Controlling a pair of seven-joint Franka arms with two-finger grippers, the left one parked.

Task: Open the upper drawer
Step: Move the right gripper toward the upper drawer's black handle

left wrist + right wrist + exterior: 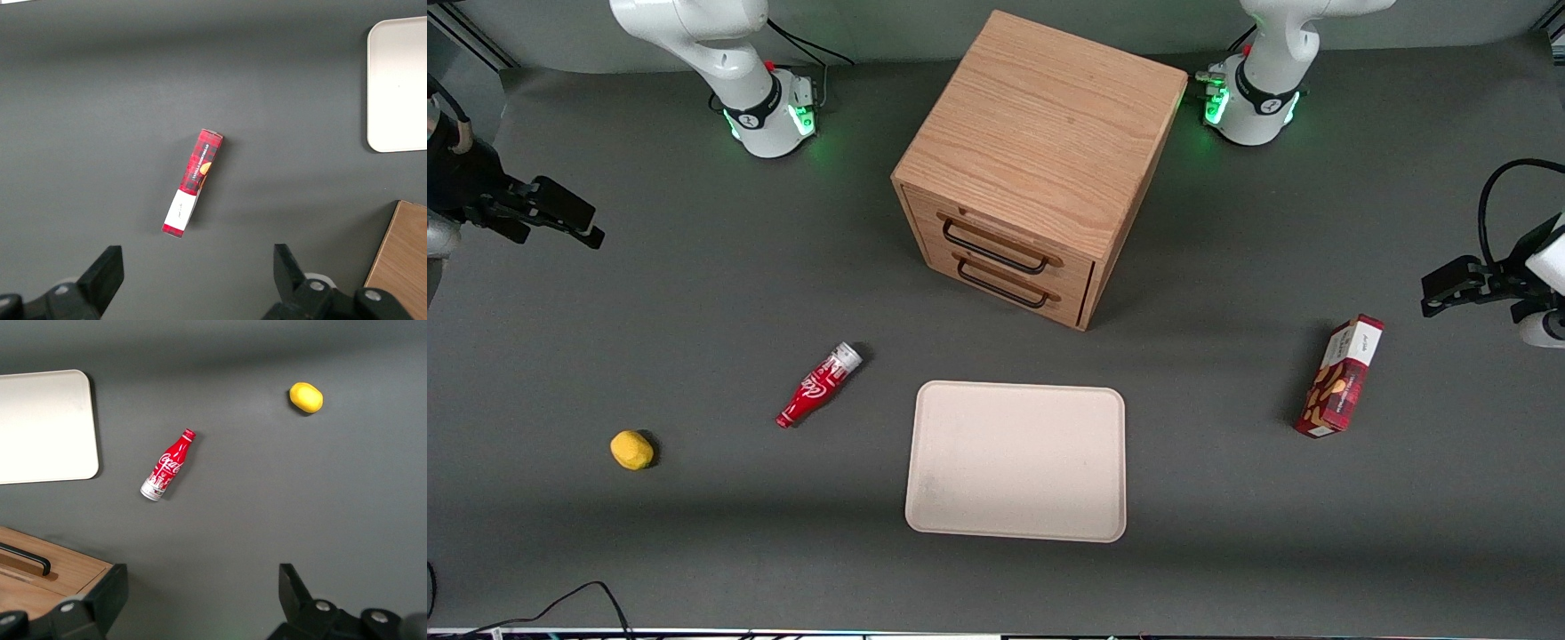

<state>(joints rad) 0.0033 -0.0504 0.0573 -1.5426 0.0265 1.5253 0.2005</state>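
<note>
Front view: the upper drawer [996, 238] sits shut in the oak cabinet [1040, 133] at upper centre of the frame, above the tray [1017, 461]; the pincer [560, 216] hangs at the left edge, well apart from it. Right wrist view: the pincer [200, 600] gapes wide, holding nothing, over the grey table [267, 507]; a red bottle [168, 465] and a yellow lemon [306, 397] lie there.

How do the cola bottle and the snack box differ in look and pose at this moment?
The red cola bottle is a slim round shape with a silver base, lying toward the working arm's end of the table; the snack box is a flat-sided, plaid-printed carton toward the parked arm's end. Both are mostly red and lie on the table, untouched. The tool hangs open high above the table, far from the upper drawer, which is shut.
</note>
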